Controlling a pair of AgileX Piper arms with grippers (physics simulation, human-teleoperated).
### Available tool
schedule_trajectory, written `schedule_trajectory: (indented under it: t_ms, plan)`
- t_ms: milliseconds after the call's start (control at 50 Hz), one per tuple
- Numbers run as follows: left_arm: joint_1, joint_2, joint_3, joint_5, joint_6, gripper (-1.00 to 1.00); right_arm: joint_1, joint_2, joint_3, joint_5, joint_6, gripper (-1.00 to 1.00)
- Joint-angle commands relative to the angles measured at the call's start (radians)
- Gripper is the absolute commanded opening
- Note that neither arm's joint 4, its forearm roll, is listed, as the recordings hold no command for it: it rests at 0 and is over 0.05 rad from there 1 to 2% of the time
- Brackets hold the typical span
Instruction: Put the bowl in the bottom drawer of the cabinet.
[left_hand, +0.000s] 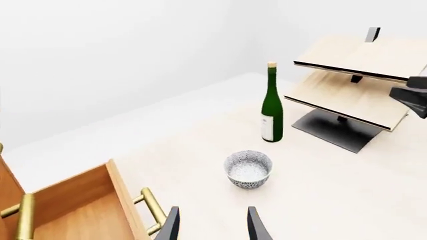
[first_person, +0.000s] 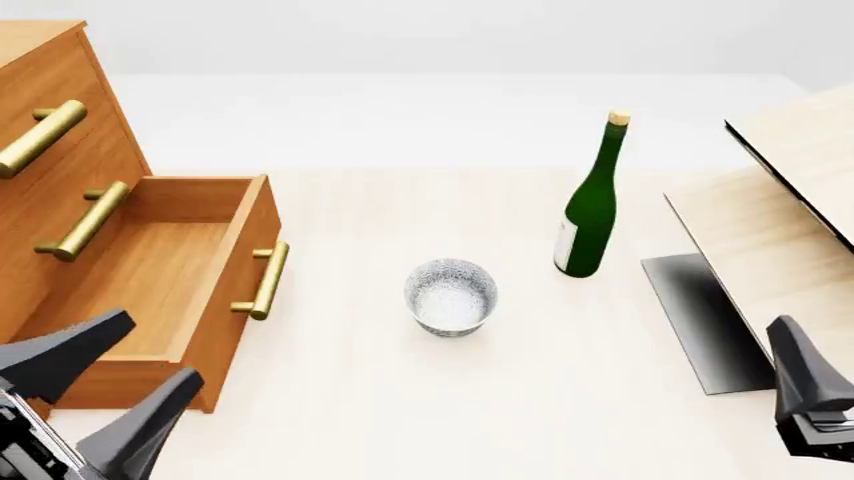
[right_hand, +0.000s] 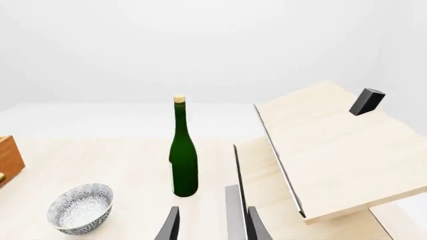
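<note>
The bowl (first_person: 451, 296) is seen upright on the table (first_person: 400, 400) near the middle of the front view, at about three o'clock from the bottom drawer (first_person: 160, 280), which is pulled well out of the cabinet (first_person: 54, 120) and shows nothing inside. A rim grasp from above is judged best, one finger inside and one outside, the bowl being kept level and carried over the brass handle (first_person: 264, 280). The green bottle (first_person: 589, 205), at one o'clock from the bowl, should be avoided. The left gripper (first_person: 114, 385) is held low at seven o'clock, its fingers spread apart and holding nothing. The right gripper (right_hand: 212, 224) is also parted and unloaded, pointed toward the pale boards (right_hand: 333, 150).
</note>
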Motion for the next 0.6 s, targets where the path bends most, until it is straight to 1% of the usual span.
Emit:
schedule_trajectory:
  t_ms: [20,60,80,120,220,240,260,280,360,400,440,480,540,560,580,600]
  plan:
    - [-0.064,0.134,-0.072,-0.071,-0.004,1.00,0.000,-0.006,0.000,0.007,0.000,1.00]
    - [-0.082,0.148,-0.108,-0.066,-0.033,1.00,0.000,-0.007,0.000,0.007,0.000,1.00]
    - [-0.085,0.167,-0.115,-0.073,-0.019,1.00,0.000,-0.007,0.000,0.007,0.000,1.00]
    - [-0.094,0.205,-0.143,-0.084,-0.024,1.00,0.000,-0.007,0.000,0.008,0.000,1.00]
    - [-0.130,0.312,-0.201,-0.122,-0.011,1.00,0.000,-0.007,0.000,0.007,0.000,1.00]
    - [-0.139,0.331,-0.215,-0.128,-0.003,1.00,0.000,-0.007,0.000,0.007,0.000,1.00]
    - [-0.153,0.363,-0.245,-0.128,-0.012,1.00,0.000,-0.007,0.000,0.007,0.000,1.00]
    - [-0.158,0.378,-0.252,-0.135,-0.002,1.00,0.000,-0.007,0.000,0.007,0.000,1.00]
    - [-0.183,0.445,-0.315,-0.128,0.001,1.00,0.000,-0.006,0.000,0.007,0.000,1.00]
    - [-0.198,0.487,-0.338,-0.133,-0.015,1.00,0.000,-0.007,0.000,0.007,0.000,1.00]
    - [-0.214,0.540,-0.376,-0.128,-0.005,1.00,0.000,-0.007,0.000,0.007,0.000,1.00]
    - [-0.214,0.575,-0.407,-0.118,-0.003,1.00,0.000,-0.007,0.000,0.007,0.000,1.00]
    - [-0.226,0.635,-0.426,-0.129,0.010,1.00,0.000,-0.007,0.000,0.007,0.000,1.00]
    - [-0.232,0.649,-0.445,-0.123,0.009,1.00,0.000,-0.007,0.000,0.007,0.000,1.00]
    - [-0.232,0.649,-0.446,-0.123,0.009,1.00,0.000,-0.007,0.000,0.007,0.000,1.00]
    - [-0.228,0.663,-0.470,-0.111,-0.001,1.00,0.000,-0.007,0.000,0.007,0.000,1.00]
